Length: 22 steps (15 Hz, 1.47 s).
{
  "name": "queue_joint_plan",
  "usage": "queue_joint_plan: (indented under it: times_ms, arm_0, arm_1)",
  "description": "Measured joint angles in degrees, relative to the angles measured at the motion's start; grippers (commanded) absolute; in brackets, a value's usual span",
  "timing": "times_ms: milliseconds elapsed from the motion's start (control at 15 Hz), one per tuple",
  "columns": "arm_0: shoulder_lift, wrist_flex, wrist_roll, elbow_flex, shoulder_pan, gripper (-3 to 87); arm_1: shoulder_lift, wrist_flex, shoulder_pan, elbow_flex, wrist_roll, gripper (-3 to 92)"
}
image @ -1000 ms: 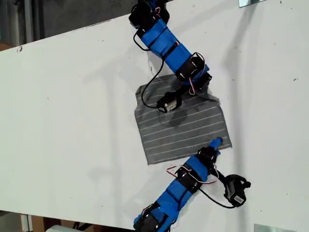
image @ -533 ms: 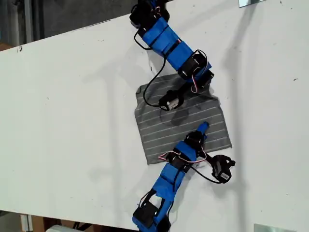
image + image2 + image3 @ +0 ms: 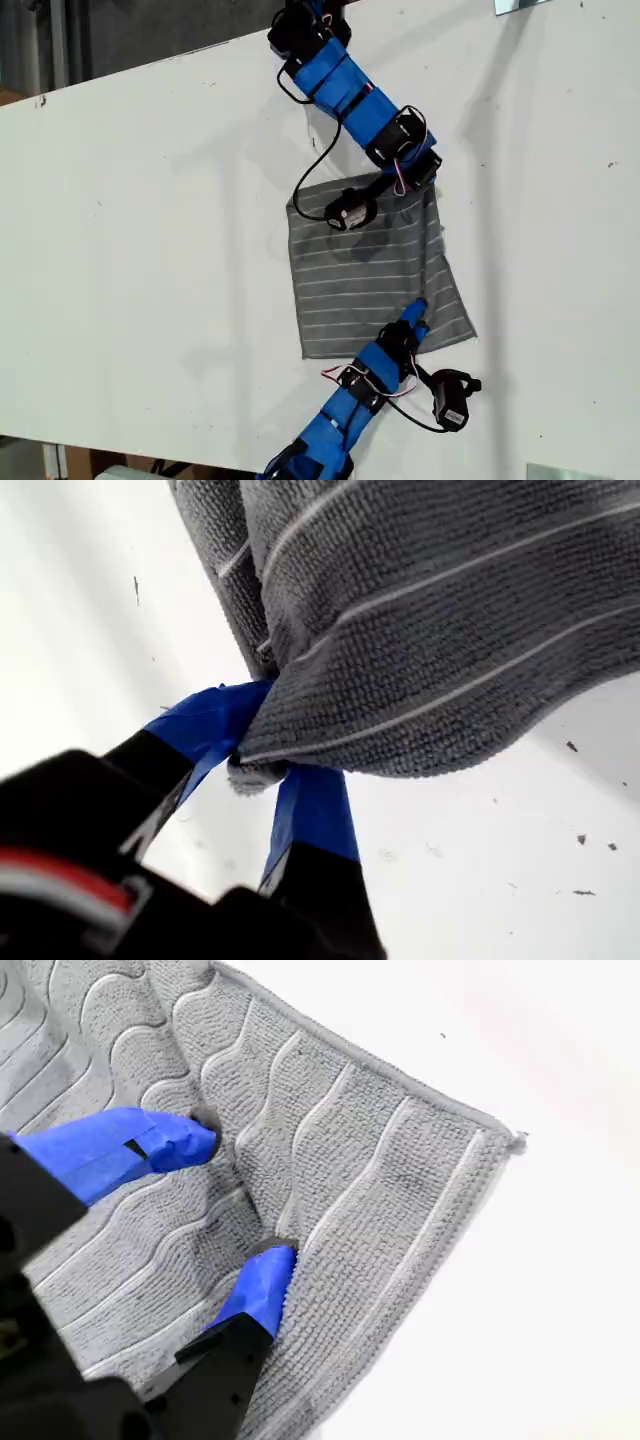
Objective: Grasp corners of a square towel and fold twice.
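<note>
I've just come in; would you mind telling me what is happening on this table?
My two arms are working on the grey striped towel, which lies on the white table. My first gripper is shut on a bunched bit of the towel's edge, at the end nearer the exterior view's top. My second gripper is open, with its tips on the cloth near a corner at the other end. The towel looks mostly flat and not yet folded.

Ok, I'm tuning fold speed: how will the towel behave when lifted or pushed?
Probably floppy: the towel drapes and bunches where my first gripper pinches it. Likely not slippery: its looped pile looks grippy. It ripples inside my open second gripper, so pushing would likely wrinkle it rather than slide it.
</note>
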Motion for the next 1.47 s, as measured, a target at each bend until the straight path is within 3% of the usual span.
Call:
queue_joint_plan:
  times_ms: [133,200,267,467,533,1267,1333,1467]
  arm_0:
    - [1.4,1.6,1.8,0.5,-0.3,21.9]
    - [1.4,6.9,3.6,-2.8,-1.0,21.9]
    - [0.7,14.2,6.0,-9.1,-1.4,22.0]
    - [-16.8,46.0,12.9,-48.5,-1.6,22.0]
    - [-19.1,49.0,12.8,-56.7,-1.4,22.0]
    - [-24.9,45.6,-6.9,-55.5,10.0,23.1]
    - [-23.5,41.0,-8.3,-50.3,10.0,22.8]
    - [-16.7,23.0,-9.1,-32.3,10.0,22.5]
  arm_1:
    - [0.0,0.0,0.6,0.0,0.0,-0.1]
    - [0.0,0.0,0.8,0.0,0.0,-0.1]
    - [0.0,0.0,0.9,0.0,-0.1,-0.1]
    - [0.0,0.2,0.8,0.0,-0.2,-0.1]
    - [0.0,0.7,0.7,0.0,-0.2,-0.1]
    - [0.0,0.7,0.5,0.0,-0.2,-0.1]
    - [0.0,0.8,0.5,-0.2,-0.2,-0.1]
    - [0.4,1.8,0.5,-1.7,-0.2,-0.1]
